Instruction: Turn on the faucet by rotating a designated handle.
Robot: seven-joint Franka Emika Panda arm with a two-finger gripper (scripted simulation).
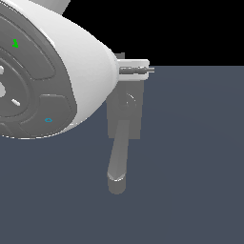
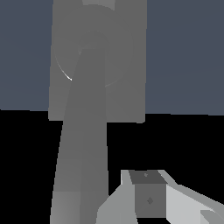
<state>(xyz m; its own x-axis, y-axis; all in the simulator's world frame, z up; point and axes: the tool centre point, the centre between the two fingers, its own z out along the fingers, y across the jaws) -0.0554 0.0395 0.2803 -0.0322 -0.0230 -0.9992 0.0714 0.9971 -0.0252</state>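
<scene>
One faucet (image 1: 125, 114) sits in the middle of the exterior view, its flat base plate on the blue-grey floor and its single thick spout (image 1: 117, 157) running toward the near edge. One white arm (image 1: 57, 71) fills that view's left, and its gripper (image 1: 138, 69) is at the plate's far end, probably to reach the handle, which I cannot make out there.

One spout (image 2: 83, 144) and one plate (image 2: 127, 65) fill the wrist view, with one pale finger (image 2: 148, 199) at the edge. How wide the jaws stand cannot be told.
</scene>
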